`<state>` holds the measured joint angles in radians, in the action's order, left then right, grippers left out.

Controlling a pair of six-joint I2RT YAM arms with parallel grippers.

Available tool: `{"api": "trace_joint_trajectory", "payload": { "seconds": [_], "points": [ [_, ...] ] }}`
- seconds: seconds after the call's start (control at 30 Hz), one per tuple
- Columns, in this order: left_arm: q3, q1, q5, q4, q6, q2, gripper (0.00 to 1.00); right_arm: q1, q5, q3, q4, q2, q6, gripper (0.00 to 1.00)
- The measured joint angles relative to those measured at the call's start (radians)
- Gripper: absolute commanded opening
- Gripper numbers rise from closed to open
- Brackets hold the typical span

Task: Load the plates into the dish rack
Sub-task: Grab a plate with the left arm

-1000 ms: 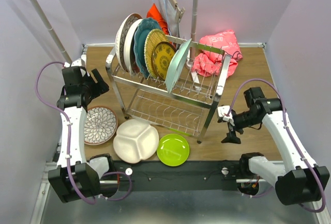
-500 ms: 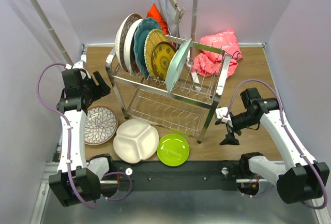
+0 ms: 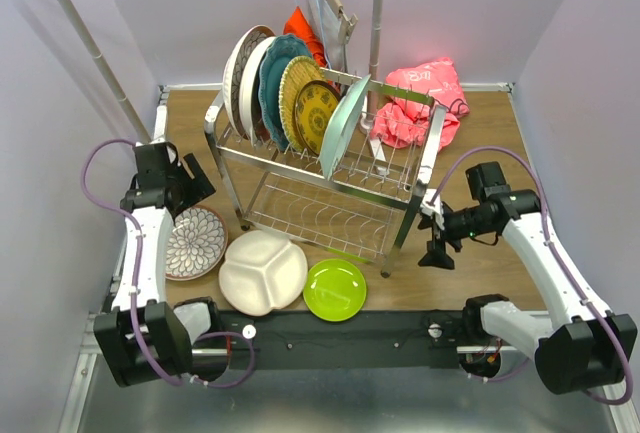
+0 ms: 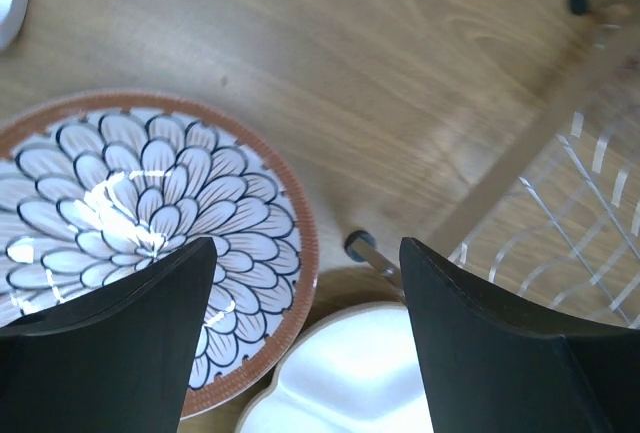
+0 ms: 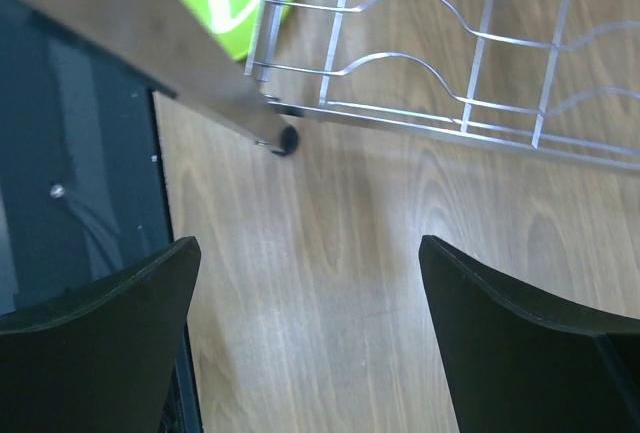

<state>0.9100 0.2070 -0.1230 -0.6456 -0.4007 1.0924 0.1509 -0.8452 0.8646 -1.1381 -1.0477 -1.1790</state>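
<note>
**A:** Where are the plates (image 3: 283, 88)?

**B:** Several already stand on edge in the top tier of the dish rack (image 3: 320, 215). Three lie flat on the table (image 3: 500, 118) in front of it. The floral plate (image 3: 193, 242) is far left, the divided plate (image 3: 263, 271) is in the middle and the green plate (image 3: 335, 289) is just right of that.

**A:** Which arm is nearer?

**B:** Left, for the floral one. The left gripper (image 3: 188, 177) hangs over that plate's far rim on the rack side, fingers spread wide with nothing between them. In its wrist view the plate fills the lower left. Its rim runs under the gap between the fingers, and the rack's foot is just past it.

**A:** Any axis to line up?

**B:** No, it's round and flat, so I'd grip it at the rim. The divided plate sits right against its near-right edge. I can't tell if they touch, so I'd take the far rim.

**A:** And the right arm?

**B:** The right gripper (image 3: 437, 251) is wide open and empty, pointing down at bare wood just beside the rack's near right leg (image 3: 405, 228). The green plate lies to its left, past that leg. It's the nearer arm for that one, but the leg is between them.
</note>
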Motion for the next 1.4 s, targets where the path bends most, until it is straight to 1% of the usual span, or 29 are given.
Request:
{"api": "trace_joint_trajectory", "payload": {
  "seconds": [0.13, 0.27, 0.37, 0.57, 0.73, 0.77, 0.97, 1.0, 1.03, 1.13, 1.17, 1.2, 1.23, 1.4],
  "points": [
    [-0.022, 0.000, 0.075, -0.011, -0.085, 0.058, 0.83, 0.000, 0.047, -0.011, 0.066, 0.028, 0.099, 1.00],
    [-0.003, 0.000, 0.145, -0.027, -0.184, 0.140, 0.79, 0.000, 0.082, -0.021, 0.109, 0.060, 0.169, 1.00],
    [0.063, -0.002, 0.204, -0.075, -0.267, 0.271, 0.75, 0.000, 0.093, -0.027, 0.133, 0.067, 0.203, 1.00],
    [0.204, -0.013, 0.295, -0.163, -0.366, 0.501, 0.73, 0.000, 0.097, -0.053, 0.165, 0.075, 0.246, 1.00],
    [0.308, -0.038, 0.340, -0.249, -0.411, 0.633, 0.71, 0.001, 0.098, -0.069, 0.184, 0.086, 0.266, 1.00],
    [0.344, -0.055, 0.351, -0.263, -0.417, 0.682, 0.71, 0.001, 0.098, -0.072, 0.187, 0.091, 0.270, 1.00],
    [0.411, -0.093, 0.385, -0.330, -0.444, 0.781, 0.69, 0.000, 0.098, -0.086, 0.205, 0.115, 0.289, 1.00],
    [0.415, -0.096, 0.386, -0.336, -0.446, 0.785, 0.67, 0.000, 0.098, -0.089, 0.207, 0.118, 0.291, 1.00],
    [0.419, -0.097, 0.387, -0.343, -0.451, 0.790, 0.61, 0.000, 0.098, -0.092, 0.210, 0.121, 0.292, 1.00],
    [0.426, -0.098, 0.400, -0.359, -0.465, 0.798, 0.50, 0.000, 0.100, -0.100, 0.217, 0.133, 0.294, 1.00],
    [0.429, -0.098, 0.404, -0.368, -0.468, 0.803, 0.41, 0.000, 0.100, -0.103, 0.219, 0.137, 0.296, 1.00],
    [0.430, -0.098, 0.406, -0.373, -0.467, 0.806, 0.40, 0.000, 0.101, -0.104, 0.221, 0.139, 0.297, 1.00],
    [0.432, -0.098, 0.411, -0.378, -0.474, 0.813, 0.36, 0.000, 0.101, -0.106, 0.224, 0.143, 0.298, 1.00],
    [0.451, -0.101, 0.433, -0.414, -0.487, 0.837, 0.35, 0.000, 0.102, -0.114, 0.233, 0.148, 0.304, 1.00]
  ]
}}
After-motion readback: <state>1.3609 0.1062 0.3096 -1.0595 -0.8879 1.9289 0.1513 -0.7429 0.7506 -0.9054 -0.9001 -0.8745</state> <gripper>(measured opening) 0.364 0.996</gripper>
